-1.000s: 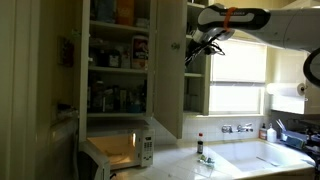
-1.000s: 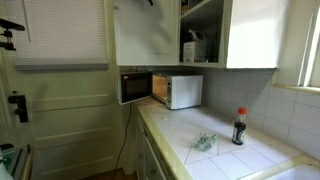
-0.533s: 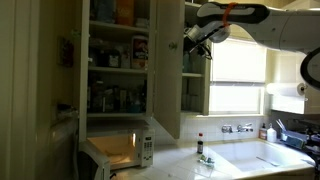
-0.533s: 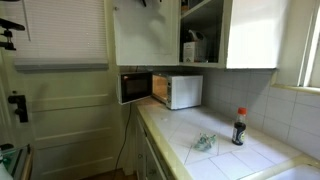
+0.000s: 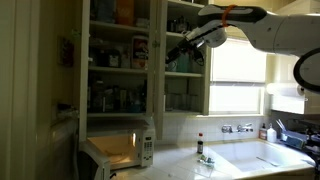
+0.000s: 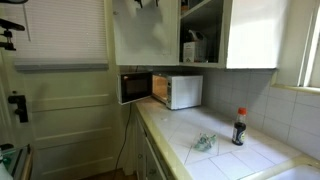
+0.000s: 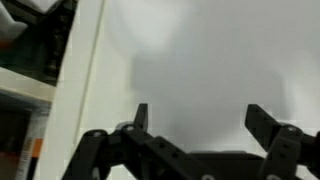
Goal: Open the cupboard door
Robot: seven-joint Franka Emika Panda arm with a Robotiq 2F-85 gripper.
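Cream-white wood of the cupboard door is filling the wrist view, just ahead of the gripper; its jaws are standing spread, gripping nothing; in an exterior view the cupboard door, upright and probably edge-on, is hanging open beside the jaws; in an exterior view the tiled counter is lying well below them.
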